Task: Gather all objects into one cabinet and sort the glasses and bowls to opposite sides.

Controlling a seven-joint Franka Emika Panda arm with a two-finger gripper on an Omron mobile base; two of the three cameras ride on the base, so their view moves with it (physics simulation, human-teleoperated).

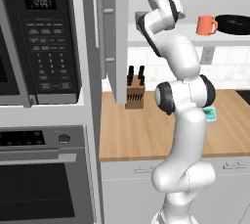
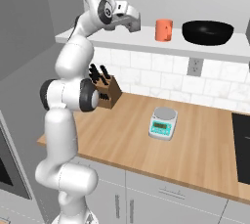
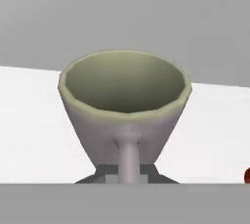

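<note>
Grey-green, the cup sat close before your pincer on the white inner shelf, its handle turned toward the hand camera; whether the fingers were closed on that handle or merely beside it, you could not tell. From the right base view your pincer reached over the left part of the shelf in the open cabinet. Further right along it stood the orange mug, and just beyond the mug the wide black vessel. Below, on the wooden surface, the knife block stood against the tiled wall and the white scale lay well apart from it.
</note>
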